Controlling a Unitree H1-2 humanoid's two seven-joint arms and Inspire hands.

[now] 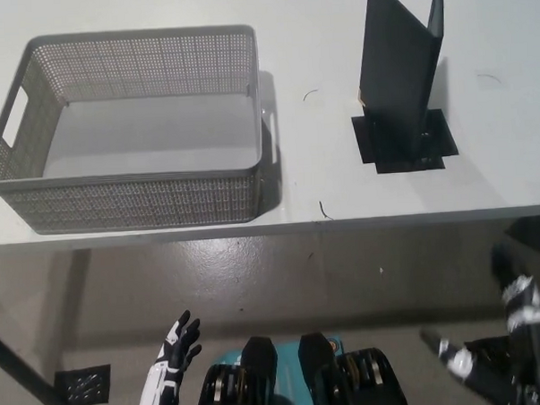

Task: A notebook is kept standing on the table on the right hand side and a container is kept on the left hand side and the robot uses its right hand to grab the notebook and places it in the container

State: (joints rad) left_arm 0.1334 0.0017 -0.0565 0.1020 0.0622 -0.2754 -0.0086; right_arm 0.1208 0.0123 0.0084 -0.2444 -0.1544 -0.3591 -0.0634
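1. While the right hand (524, 303) hangs below the surface (314, 174) edge, grip unclear, notebook (399, 67) stands up ahead of it.
2. Left hand (180, 343) low, fingers spread, empty; container (132, 128) beyond it.

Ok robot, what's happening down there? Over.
Left hand open, low below the table. Right hand low, grip unclear. Notebook standing. Container empty. Path clear.

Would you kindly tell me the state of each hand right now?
Left hand: open, holding nothing, below the table edge.
Right hand: cannot be told; holding nothing visible.
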